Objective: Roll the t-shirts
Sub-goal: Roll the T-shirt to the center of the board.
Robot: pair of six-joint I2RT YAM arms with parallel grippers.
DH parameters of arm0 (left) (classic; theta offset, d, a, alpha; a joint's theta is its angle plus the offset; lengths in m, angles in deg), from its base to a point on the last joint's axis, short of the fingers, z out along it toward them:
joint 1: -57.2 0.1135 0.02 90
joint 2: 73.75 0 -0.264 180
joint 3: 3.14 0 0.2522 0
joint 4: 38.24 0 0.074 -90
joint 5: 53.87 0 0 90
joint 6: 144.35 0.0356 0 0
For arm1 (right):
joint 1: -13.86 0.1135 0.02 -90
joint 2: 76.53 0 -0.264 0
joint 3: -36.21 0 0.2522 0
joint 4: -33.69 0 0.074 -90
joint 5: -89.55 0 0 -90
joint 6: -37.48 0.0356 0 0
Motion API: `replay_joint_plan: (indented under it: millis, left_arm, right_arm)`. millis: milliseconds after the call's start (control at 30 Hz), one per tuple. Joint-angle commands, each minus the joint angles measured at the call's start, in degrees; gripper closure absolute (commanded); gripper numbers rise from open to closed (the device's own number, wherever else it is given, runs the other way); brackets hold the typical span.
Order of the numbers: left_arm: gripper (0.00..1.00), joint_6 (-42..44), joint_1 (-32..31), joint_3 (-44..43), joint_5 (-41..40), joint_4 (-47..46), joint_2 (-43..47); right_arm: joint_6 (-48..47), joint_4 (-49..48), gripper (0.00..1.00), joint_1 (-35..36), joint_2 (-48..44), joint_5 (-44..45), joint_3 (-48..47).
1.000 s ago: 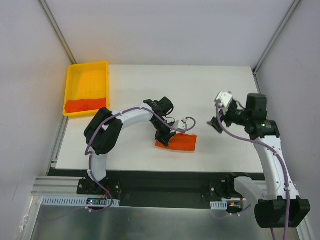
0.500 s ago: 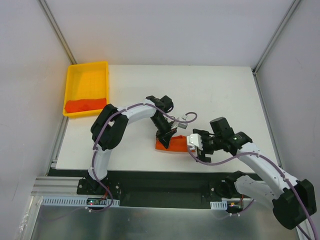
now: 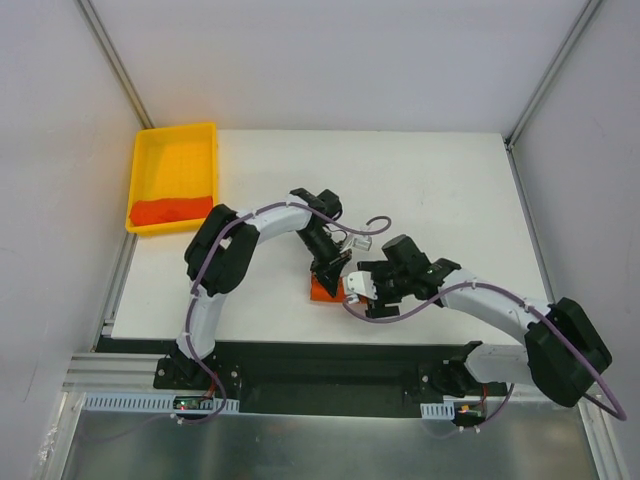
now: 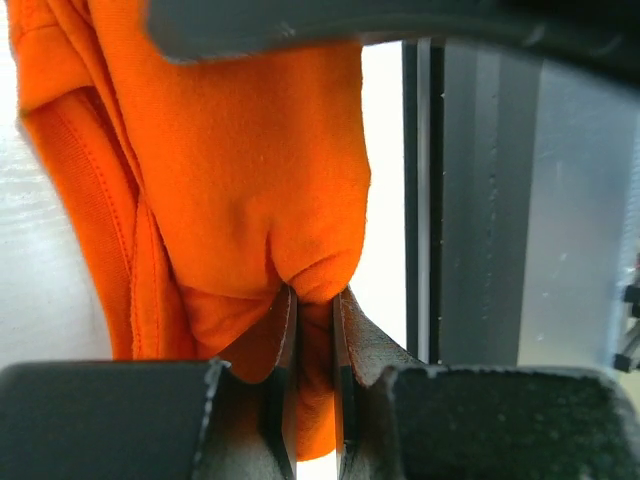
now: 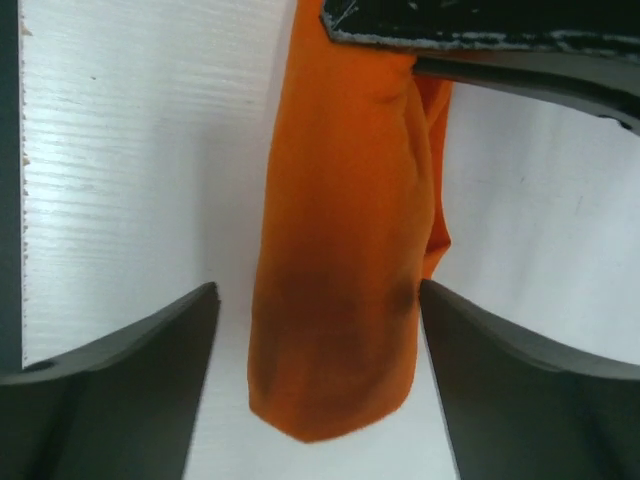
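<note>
A rolled orange t-shirt [image 3: 322, 291] lies near the table's front edge, mostly covered by both grippers. In the left wrist view my left gripper [image 4: 315, 300] is shut on a fold of this t-shirt [image 4: 250, 170]. From above, the left gripper [image 3: 328, 268] sits over the roll's left part. My right gripper [image 3: 352, 287] meets the roll from the right. In the right wrist view the right gripper [image 5: 318, 295] is open, its fingers standing on either side of the roll's end [image 5: 340, 270] without touching it. A second orange t-shirt [image 3: 172, 211] lies in the yellow tray.
The yellow tray [image 3: 150, 150] stands at the back left corner of the white table [image 3: 440, 180]. A purple cable [image 3: 365, 228] loops above the left wrist. The table's front edge and a black rail [image 3: 330, 355] run close to the roll.
The right arm has swung from the table's right side over to the roll, its open fingers now around the roll's end. The left gripper has kept its hold and shifted slightly left.
</note>
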Motion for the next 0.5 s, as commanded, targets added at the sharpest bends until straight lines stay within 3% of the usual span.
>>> replay_joint_plan:
  millis: [0, 33, 133, 300, 467]
  left_arm:
    - [0.99, -0.7, 2.1, -2.6, 5.9, 3.7, -2.4]
    - [0.98, -0.8, 2.9, -3.1, 6.4, 4.3, -2.9]
    - [0.97, -2.1, 4.5, -5.5, 9.0, 7.1, -5.3]
    - [0.96, -4.1, 9.2, -8.5, 11.2, 8.9, -7.8]
    - [0.77, -12.2, 13.3, -14.2, 11.4, 7.1, -8.8]
  right_arm:
    - [2.4, -0.3, 0.3, 1.4, 3.9, 3.0, -1.7]
    - [2.7, 1.1, 0.45, 1.3, 4.6, 2.9, -3.5]
    - [2.3, 8.5, 0.65, -0.2, 7.6, -0.1, -7.3]
    - [2.4, 20.3, 0.77, -4.9, 13.4, -7.5, -13.4]
    - [-0.4, 33.0, 0.8, -9.8, 20.5, -14.3, -21.3]
